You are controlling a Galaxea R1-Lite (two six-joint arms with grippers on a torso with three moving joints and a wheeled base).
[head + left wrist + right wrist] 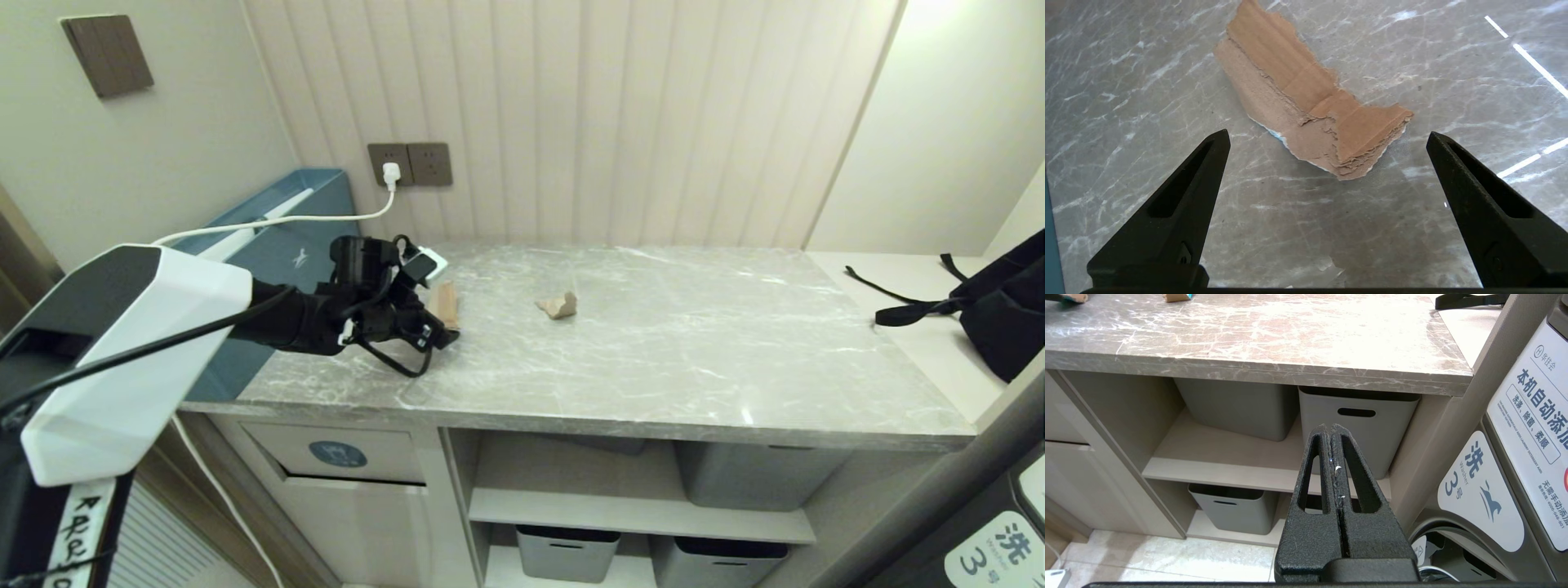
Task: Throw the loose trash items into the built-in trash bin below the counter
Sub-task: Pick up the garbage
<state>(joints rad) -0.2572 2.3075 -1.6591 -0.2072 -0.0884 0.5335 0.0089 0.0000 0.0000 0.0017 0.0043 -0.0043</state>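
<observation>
On the grey marble counter (653,351), a torn tan brown cardboard piece (445,304) (1310,98) lies flat near the left end. My left gripper (424,306) (1327,136) hovers low over it, open wide, and the near torn end of the cardboard lies between the fingertips, which do not touch it. A smaller tan scrap (558,305) sits further right on the counter. The trash bin (337,454) with its blue oval sticker is below the counter's left end. My right gripper (1331,426) is shut and empty, parked low in front of the shelves.
A black strapped bag (1004,310) lies at the far right. Grey boxes (567,551) (1357,428) stand on the shelves under the counter. A blue container (277,245) and a white cable (326,219) from the wall socket are at the left. A washer (1515,457) stands at the right.
</observation>
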